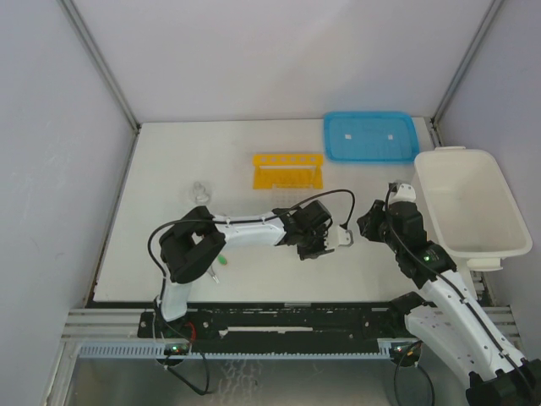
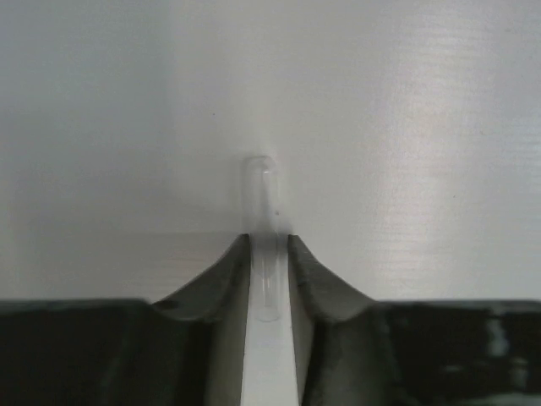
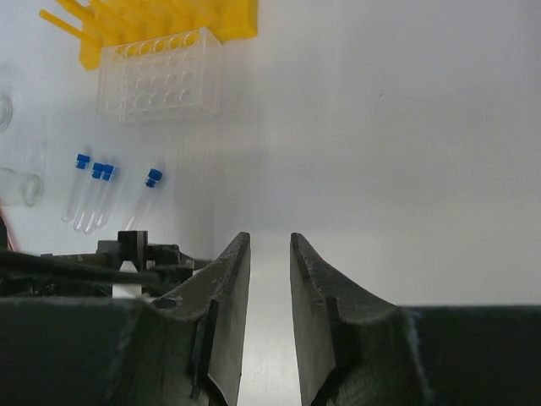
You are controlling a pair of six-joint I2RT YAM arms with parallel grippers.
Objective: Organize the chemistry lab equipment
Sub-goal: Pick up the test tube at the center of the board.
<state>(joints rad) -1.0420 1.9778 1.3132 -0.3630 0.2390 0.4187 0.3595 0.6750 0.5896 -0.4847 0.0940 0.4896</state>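
On the white table, going from big to small: the white tub sits at the right edge with the blue lid behind it, and the yellow rack stands near the middle, a clear plastic rack just in front of it in the right wrist view. Four blue-capped tubes lie loose on the table nearer the arms, close together but not in any rack, with a small glass vessel to their left.

The left gripper has its fingers closed in on a bare clear tube, which lies lengthwise in the slot between them, its rounded end poking out ahead (whether the pads truly pinch it or only flank it, I cannot tell). The right gripper hangs over bare table beside the other arm, its jaws narrowly apart and holding nothing.

These tubes look light, stiff and smooth, so likely slippery and prone to rolling; if glass, they would crack under a hard squeeze. A gentle pinch across the middle of the body seems safest, leaving the rounded end free to drop into a rack hole.
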